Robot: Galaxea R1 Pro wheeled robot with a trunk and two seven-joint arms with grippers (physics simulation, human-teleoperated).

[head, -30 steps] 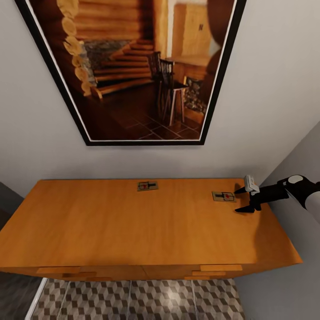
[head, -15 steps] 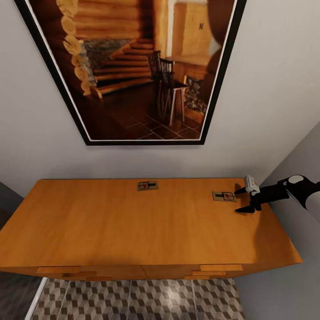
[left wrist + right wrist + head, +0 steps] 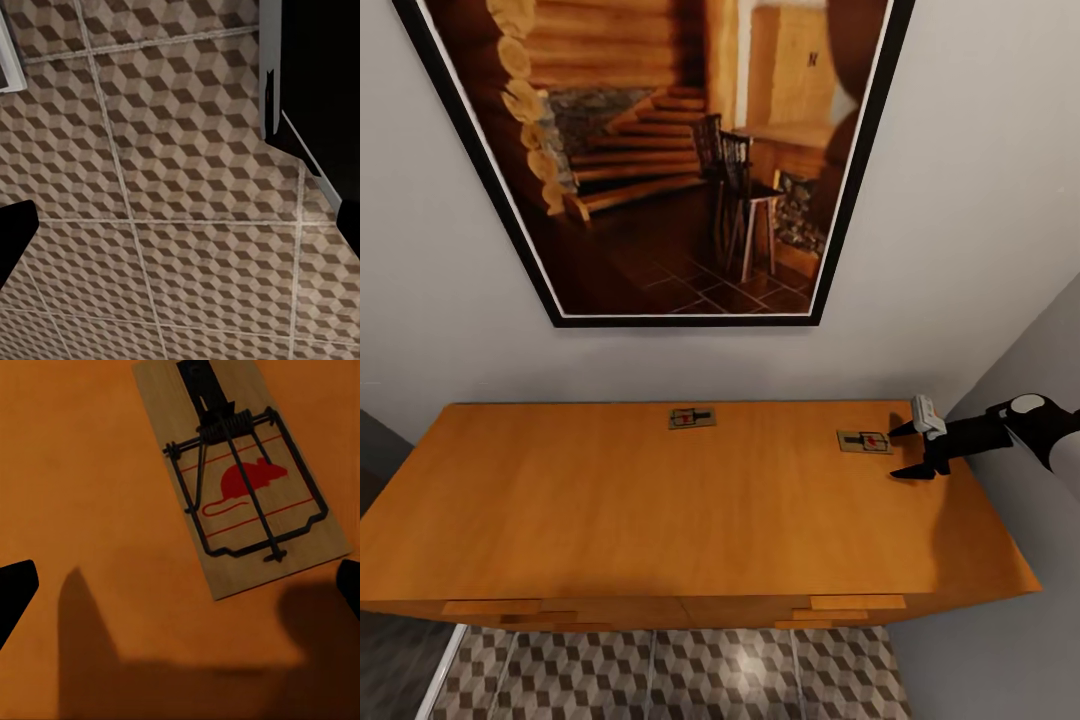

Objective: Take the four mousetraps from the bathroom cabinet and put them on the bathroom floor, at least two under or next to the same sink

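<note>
Two mousetraps lie on the flat top of the orange-brown cabinet (image 3: pixel 610 500): one mousetrap (image 3: pixel 691 418) near the back middle, another mousetrap (image 3: pixel 864 441) at the back right. My right gripper (image 3: pixel 903 452) hovers open just right of that second trap, its black fingertips (image 3: pixel 901 430) spread apart and empty. In the right wrist view the same trap (image 3: pixel 240 472) fills the space ahead, tan wood with black wire and a red mouse print. The left wrist view looks down on the cube-patterned bathroom floor (image 3: pixel 172 187), with the left gripper (image 3: pixel 180 225) open.
A large black-framed picture (image 3: pixel 660 160) hangs on the wall behind the cabinet. A grey wall (image 3: pixel 1040 360) stands close at the right. Patterned floor tiles (image 3: pixel 660 675) show below the cabinet's drawer fronts (image 3: pixel 840 605).
My right gripper has shifted very slightly; both mousetraps and the cabinet stay as they were.
</note>
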